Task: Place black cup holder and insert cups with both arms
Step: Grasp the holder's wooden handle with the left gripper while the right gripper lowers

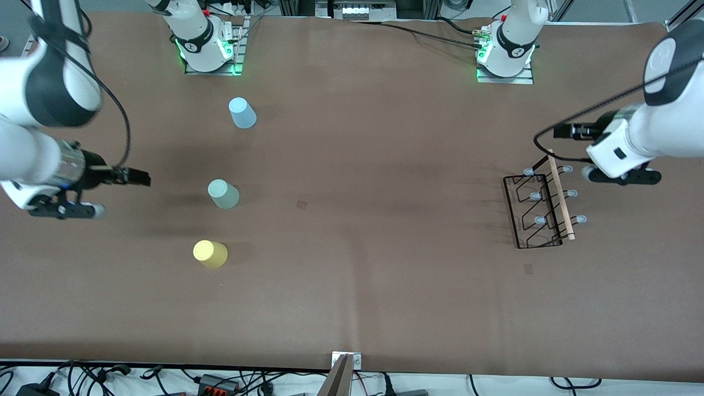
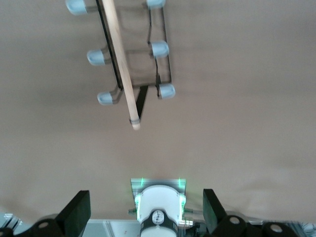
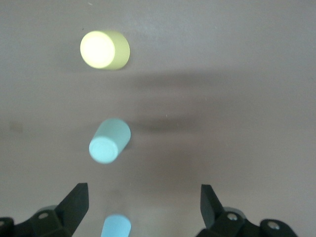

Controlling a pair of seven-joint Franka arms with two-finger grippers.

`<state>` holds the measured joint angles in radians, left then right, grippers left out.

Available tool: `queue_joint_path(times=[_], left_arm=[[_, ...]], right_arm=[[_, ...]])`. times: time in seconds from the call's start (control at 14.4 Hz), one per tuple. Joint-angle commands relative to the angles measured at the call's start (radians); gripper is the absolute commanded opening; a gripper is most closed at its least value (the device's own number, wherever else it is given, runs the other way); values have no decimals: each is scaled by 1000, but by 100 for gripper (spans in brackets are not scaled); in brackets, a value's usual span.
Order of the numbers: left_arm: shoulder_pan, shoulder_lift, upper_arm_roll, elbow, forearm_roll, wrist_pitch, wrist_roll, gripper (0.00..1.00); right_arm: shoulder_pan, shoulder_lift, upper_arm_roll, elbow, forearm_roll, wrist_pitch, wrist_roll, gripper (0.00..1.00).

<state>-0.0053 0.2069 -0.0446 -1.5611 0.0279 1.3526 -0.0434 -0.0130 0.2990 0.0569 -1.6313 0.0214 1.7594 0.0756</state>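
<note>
The black cup holder (image 1: 533, 212) stands on the table toward the left arm's end, its wooden rod handle (image 1: 561, 195) on top and its grey-tipped pegs bare. My left gripper (image 1: 621, 175) hovers beside the holder, open and empty. In the left wrist view, the holder (image 2: 160, 64) and rod (image 2: 121, 64) lie ahead of the open left gripper (image 2: 144, 207). The light blue cup (image 1: 242, 113), mint cup (image 1: 223, 193) and yellow cup (image 1: 210, 253) stand upside down toward the right arm's end. My right gripper (image 1: 63, 209) hovers beside them, open and empty. The right wrist view shows the yellow cup (image 3: 104, 50), mint cup (image 3: 109, 140) and blue cup (image 3: 116, 227) past the right gripper (image 3: 143, 202).
The two arm bases (image 1: 206, 47) (image 1: 506, 52) with green lights stand at the table's edge farthest from the front camera. Brown table surface (image 1: 374, 192) lies between the cups and the holder. Cables run along the edge nearest the camera.
</note>
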Motion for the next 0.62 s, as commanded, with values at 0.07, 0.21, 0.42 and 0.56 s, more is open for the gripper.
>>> queue_joint_path(times=[0.07,0.21,0.42,0.56], left_arm=[[13,-35,2,-170,47,302,-1,98],[24,-72,0,-285,47,480,-1,98],[31,-135,0,-463,49,702,-3,95],[60,-135,-3,-540,49,808,-3,85]], right_arm=[[54,-38,3,-175,-6,216,44,100],[100,-25,3,-235,-8,326,84,100],[143,-3,3,-295,-9,449,147,100],[168,6,1,-324,-12,498,184,100]])
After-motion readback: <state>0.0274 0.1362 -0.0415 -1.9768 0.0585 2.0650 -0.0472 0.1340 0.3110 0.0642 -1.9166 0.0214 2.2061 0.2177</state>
